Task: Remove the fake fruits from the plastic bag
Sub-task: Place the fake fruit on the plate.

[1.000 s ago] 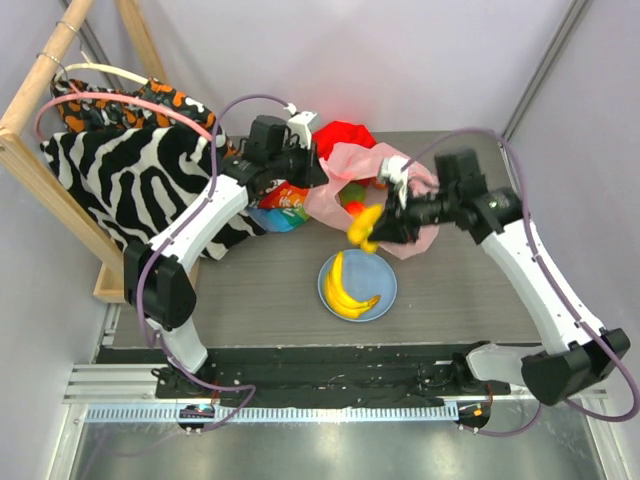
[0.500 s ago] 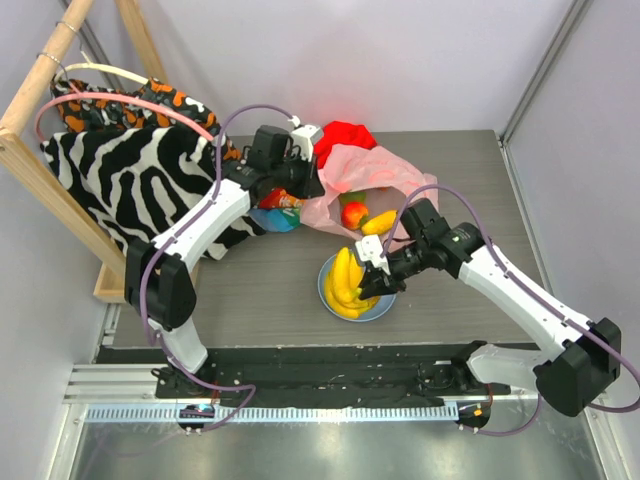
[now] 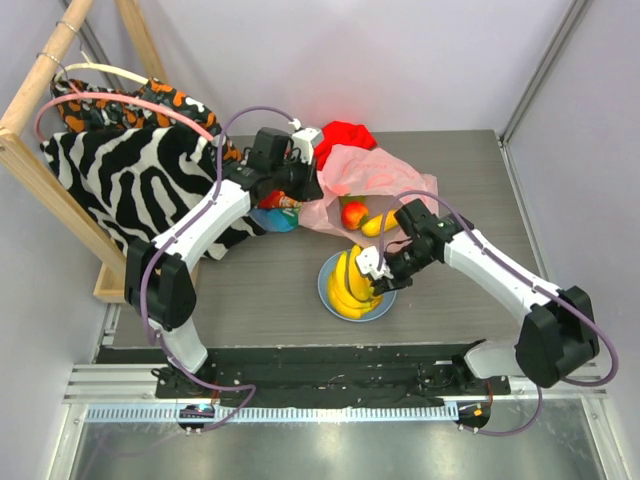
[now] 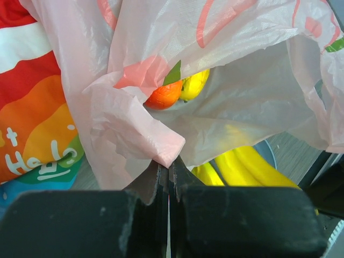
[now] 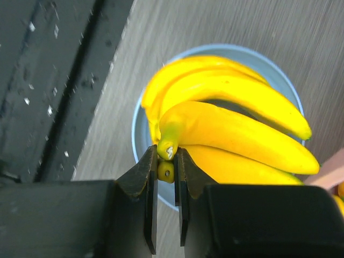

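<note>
— Bringing the banana bunch (image 5: 236, 137) down from the bag mouth onto the plate (image 5: 138, 134) over the last second. Clamping its stem in the right gripper (image 5: 165, 161), with the fruit lying just ahead of the tips.

— And on the other side?

— Pinching a fold of the plastic bag (image 4: 134, 134) tight in the left gripper (image 4: 168, 166), keeping the mouth lifted.

— Leaving anything inside?

— Seeing an orange-red fruit (image 4: 164, 94) and a small yellow fruit (image 4: 193, 84) beyond the left gripper, inside the bag. Probably needing a release here, then another reach.

Lab robot cell: plain white walls (image 3: 400, 60), grey table (image 3: 250, 290), metal mounting rail (image 3: 120, 385), wooden rack (image 3: 40, 75) of cloths (image 3: 120, 180) left of left gripper (image 3: 318, 188).
</note>
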Tool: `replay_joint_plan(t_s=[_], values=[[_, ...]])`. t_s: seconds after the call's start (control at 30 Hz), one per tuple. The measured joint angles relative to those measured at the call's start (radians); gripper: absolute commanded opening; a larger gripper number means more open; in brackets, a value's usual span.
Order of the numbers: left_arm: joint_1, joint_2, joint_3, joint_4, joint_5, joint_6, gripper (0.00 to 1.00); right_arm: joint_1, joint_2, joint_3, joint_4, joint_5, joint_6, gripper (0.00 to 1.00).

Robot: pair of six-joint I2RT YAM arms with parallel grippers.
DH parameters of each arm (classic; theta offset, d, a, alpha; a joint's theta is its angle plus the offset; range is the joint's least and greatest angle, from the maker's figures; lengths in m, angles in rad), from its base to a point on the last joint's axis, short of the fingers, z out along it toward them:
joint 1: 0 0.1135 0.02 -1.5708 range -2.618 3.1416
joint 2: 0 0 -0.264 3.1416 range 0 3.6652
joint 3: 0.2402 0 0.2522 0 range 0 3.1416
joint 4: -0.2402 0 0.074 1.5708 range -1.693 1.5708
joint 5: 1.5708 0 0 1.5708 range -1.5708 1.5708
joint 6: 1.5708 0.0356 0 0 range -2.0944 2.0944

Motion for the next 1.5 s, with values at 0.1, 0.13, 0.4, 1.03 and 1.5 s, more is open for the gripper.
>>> replay_joint_plan(t_s=[0.1, 0.13, 0.4, 1.03, 1.5], values=[[0.000, 0.000, 0.000, 0.003, 0.011, -0.018, 0.00, -0.010, 0.040, 0.055, -0.059, 0.067, -0.053, 0.08], [0.000, 0.000, 0.000, 0.003, 0.016, -0.023, 0.00, -0.009, 0.051, 0.081, -0.089, 0.099, -0.077, 0.08], [0.000, 0.000, 0.001, 0.024, 0.057, -0.075, 0.00, 0.049, 0.107, 0.233, -0.263, 0.400, -0.293, 0.08], [0.000, 0.000, 0.019, 0.093, 0.079, -0.166, 0.00, 0.351, 0.050, -0.017, -0.033, 0.929, -0.245, 0.85], [0.010, 0.000, 0.066, 0.092, 0.101, -0.190, 0.00, 0.306, 0.015, 0.291, -0.100, 0.717, 0.277, 0.70]])
